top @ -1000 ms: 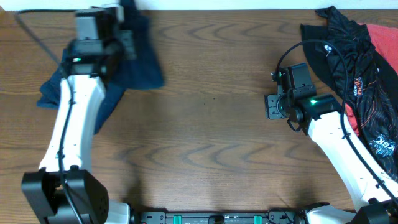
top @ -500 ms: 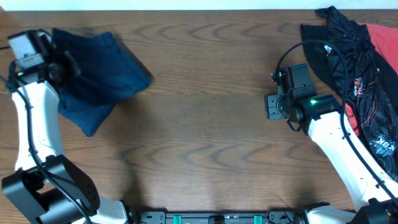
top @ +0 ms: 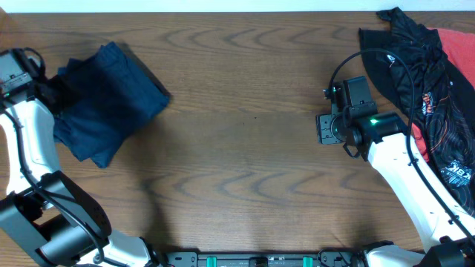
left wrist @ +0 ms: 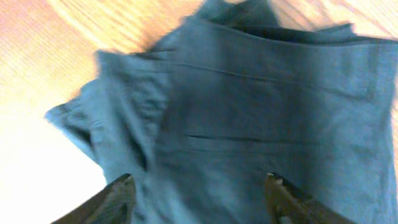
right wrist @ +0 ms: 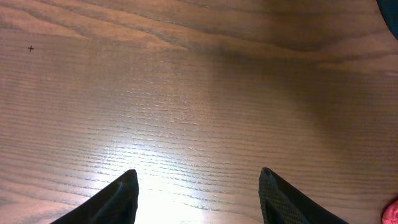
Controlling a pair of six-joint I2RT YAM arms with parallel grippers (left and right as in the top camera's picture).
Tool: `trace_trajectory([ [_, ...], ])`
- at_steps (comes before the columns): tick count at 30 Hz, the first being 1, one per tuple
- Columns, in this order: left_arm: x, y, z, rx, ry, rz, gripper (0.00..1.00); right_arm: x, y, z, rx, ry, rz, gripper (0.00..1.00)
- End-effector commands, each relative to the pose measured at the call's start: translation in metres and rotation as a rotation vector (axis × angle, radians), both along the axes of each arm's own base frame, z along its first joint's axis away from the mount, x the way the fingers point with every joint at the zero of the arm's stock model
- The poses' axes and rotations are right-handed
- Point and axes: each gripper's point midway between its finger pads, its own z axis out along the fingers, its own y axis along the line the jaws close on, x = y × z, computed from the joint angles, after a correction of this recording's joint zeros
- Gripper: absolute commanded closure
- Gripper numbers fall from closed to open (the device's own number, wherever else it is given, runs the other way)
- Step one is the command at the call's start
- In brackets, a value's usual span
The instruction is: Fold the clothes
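The clothes are dark navy shorts (top: 107, 100), lying in a folded bundle at the table's far left. In the left wrist view the navy shorts (left wrist: 249, 112) fill most of the frame, with seams and folded edges showing. My left gripper (top: 47, 93) hovers at the bundle's left edge; its jaws (left wrist: 200, 180) stand wide apart over the cloth with nothing pinched between them. My right gripper (top: 325, 127) rests right of centre, open (right wrist: 198, 173) above bare wood, far from the shorts.
A heap of black garments (top: 408, 59) and a red one (top: 454, 67) lies at the back right corner, beside the right arm. A black cable (top: 349, 63) loops over that arm. Brown wooden table (top: 245, 163) spans the middle.
The left arm swung from the back of the table to the far left, dragging the shorts with it. Its jaws then opened and released the cloth. The right arm stayed still.
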Motion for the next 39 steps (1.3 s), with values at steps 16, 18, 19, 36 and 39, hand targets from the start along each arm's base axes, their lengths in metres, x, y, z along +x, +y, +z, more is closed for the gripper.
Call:
trace_trajectory([
  [16,0.057,-0.207,0.027,-0.104,-0.110,-0.626,0.02,0.039,-0.017,0.027,0.154,-0.156,-0.182,0.27],
  [18,0.050,-0.237,0.020,-0.095,-0.060,-0.682,0.02,0.043,-0.027,0.028,0.134,-0.172,-0.170,0.24],
  [19,0.043,-0.248,0.016,-0.094,-0.026,-0.703,0.02,0.044,-0.031,0.029,0.127,-0.175,-0.156,0.23],
  [36,-0.074,-0.259,0.074,-0.020,0.017,-0.726,0.02,-0.025,-0.048,0.123,0.184,-0.379,-0.144,0.12],
  [39,-0.096,-0.257,0.089,0.023,-0.105,-0.721,0.02,-0.046,-0.055,0.138,0.169,-0.462,-0.159,0.12],
])
